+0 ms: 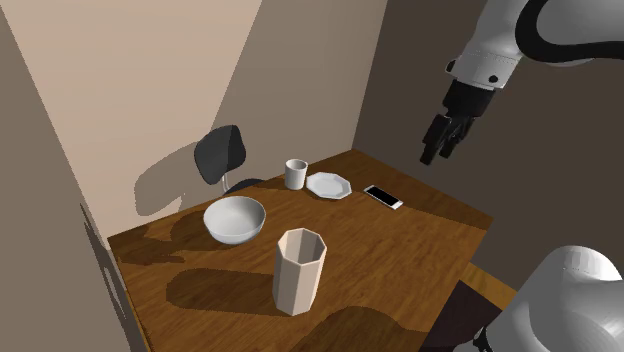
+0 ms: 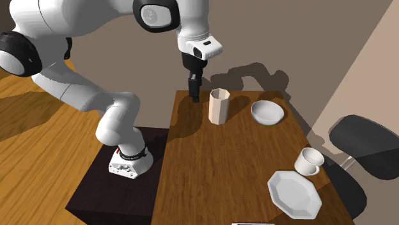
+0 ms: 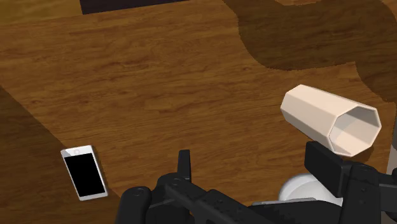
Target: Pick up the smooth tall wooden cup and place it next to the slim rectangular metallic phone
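Note:
The tall faceted cup is pale beige and stands upright on the wooden table, near the edge closest to the stand. It also shows as the cup and the cup. The slim phone has a black screen and a light frame and lies flat toward the far right corner; the wrist view has the phone too. My gripper hangs high above the table's right side, open and holding nothing. In the second exterior view the gripper hovers just left of the cup. Both fingers stand well apart.
A white bowl sits behind the cup. A small white mug and an octagonal white plate stand at the table's far side, left of the phone. A dark chair is behind the table, and walls close in.

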Available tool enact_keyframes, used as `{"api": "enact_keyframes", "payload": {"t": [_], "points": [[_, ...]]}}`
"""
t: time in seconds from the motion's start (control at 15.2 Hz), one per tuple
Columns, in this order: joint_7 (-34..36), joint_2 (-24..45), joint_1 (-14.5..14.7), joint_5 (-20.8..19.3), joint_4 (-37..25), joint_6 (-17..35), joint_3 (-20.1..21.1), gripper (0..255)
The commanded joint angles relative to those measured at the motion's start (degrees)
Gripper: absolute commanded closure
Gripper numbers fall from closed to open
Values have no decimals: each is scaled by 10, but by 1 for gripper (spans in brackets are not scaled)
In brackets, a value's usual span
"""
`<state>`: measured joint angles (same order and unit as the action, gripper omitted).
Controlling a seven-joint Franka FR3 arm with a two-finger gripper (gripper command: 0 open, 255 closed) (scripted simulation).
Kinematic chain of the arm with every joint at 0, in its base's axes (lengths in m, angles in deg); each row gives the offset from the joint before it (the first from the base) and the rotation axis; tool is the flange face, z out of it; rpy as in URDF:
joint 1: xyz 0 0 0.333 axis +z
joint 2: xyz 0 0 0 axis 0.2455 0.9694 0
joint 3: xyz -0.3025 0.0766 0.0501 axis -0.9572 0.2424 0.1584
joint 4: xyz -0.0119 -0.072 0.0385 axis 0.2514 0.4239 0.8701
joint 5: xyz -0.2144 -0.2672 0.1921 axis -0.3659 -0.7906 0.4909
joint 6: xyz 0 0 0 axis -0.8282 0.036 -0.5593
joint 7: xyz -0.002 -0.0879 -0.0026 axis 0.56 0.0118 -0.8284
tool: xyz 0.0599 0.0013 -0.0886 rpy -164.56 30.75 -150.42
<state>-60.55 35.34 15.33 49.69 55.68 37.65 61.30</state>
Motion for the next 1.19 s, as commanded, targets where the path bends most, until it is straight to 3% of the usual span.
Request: {"api": "enact_keyframes", "payload": {"t": [0.0, 0.59, 1.12], "points": [[0, 0, 0, 0, 0, 0, 0, 0], [100, 64, 24, 48, 62, 129, 97, 0], [192, 178, 37, 67, 65, 248, 185, 0]]}}
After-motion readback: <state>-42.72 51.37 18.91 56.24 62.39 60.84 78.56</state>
